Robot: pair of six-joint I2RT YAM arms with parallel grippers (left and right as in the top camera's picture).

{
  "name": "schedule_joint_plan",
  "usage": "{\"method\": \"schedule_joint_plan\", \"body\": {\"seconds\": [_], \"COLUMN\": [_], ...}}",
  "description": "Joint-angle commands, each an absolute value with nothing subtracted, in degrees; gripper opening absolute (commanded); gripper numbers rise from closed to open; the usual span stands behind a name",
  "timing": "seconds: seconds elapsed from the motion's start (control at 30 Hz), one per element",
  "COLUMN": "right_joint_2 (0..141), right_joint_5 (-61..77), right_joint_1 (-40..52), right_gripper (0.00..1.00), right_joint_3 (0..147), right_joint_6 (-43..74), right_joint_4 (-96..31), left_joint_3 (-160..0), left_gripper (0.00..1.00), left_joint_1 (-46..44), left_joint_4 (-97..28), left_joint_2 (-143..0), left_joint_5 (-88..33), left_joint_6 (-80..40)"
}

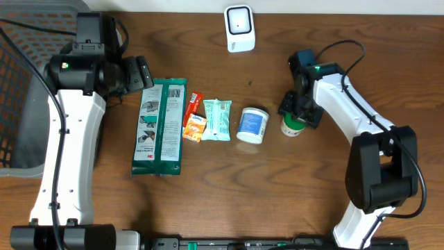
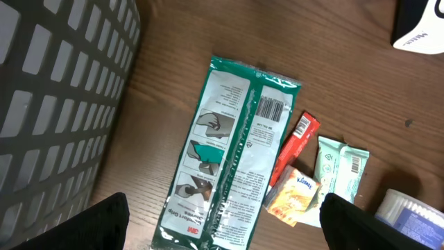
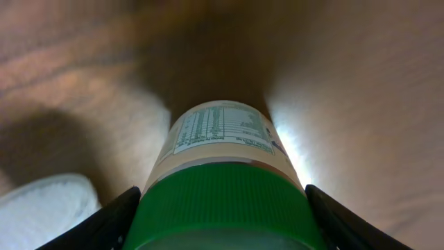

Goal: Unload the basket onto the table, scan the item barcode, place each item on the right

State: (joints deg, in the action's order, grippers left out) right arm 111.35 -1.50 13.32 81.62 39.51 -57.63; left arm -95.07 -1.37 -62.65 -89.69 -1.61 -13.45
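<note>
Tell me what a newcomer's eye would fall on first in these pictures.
First, the right gripper at the right end of the row of items, its jaws against either side of the cap of a green-capped bottle. Next, the long green packet, the biggest item, at the row's left end beside the open left gripper. The white scanner stands alone at the far edge.

We see a dark brown wood-grain table (image 1: 229,201) filling nearly every view. A grey plastic lattice basket (image 1: 17,104) sits at the far left, cut off by the frame. There's a pale strip (image 1: 347,4) along the top of the overhead view; we can't tell whether it's wall or floor. Light is even overhead. In the right wrist view we get a bright glare patch on the wood, with soft shadow beside it.
</note>
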Motion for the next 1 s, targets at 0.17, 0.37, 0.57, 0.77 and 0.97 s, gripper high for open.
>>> {"method": "schedule_joint_plan", "body": {"seconds": [0.17, 0.37, 0.57, 0.77, 0.97], "right_joint_2": [110.59, 110.56, 110.59, 110.59, 112.64], "right_joint_5": [-7.88, -5.56, 1.37, 5.45, 6.31], "right_joint_1": [11.42, 10.11, 8.14, 6.72, 6.87], "right_gripper": [0.75, 0.96, 0.96, 0.97, 0.99], "right_joint_3": [81.89, 88.64, 105.41, 116.33, 113.32], "right_joint_6": [19.64, 16.73, 13.45, 13.65, 13.63], "right_joint_4": [-54.63, -61.06, -74.65, -80.68, -80.84], "left_joint_3": [-94.98, -94.98, -94.98, -94.98, -94.98], "left_gripper": [0.88, 0.88, 0.88, 0.88, 0.88], "left_joint_1": [-1.19, -1.19, -1.19, -1.19, -1.19], "left_joint_4": [-62.76, -62.76, -62.76, -62.76, -62.74], "left_joint_2": [-90.13, -90.13, -90.13, -90.13, -90.13], "left_joint_5": [-2.00, -2.00, -2.00, -2.00, -2.00], "left_joint_6": [-13.15, -13.13, -13.13, -13.13, -13.13]}}
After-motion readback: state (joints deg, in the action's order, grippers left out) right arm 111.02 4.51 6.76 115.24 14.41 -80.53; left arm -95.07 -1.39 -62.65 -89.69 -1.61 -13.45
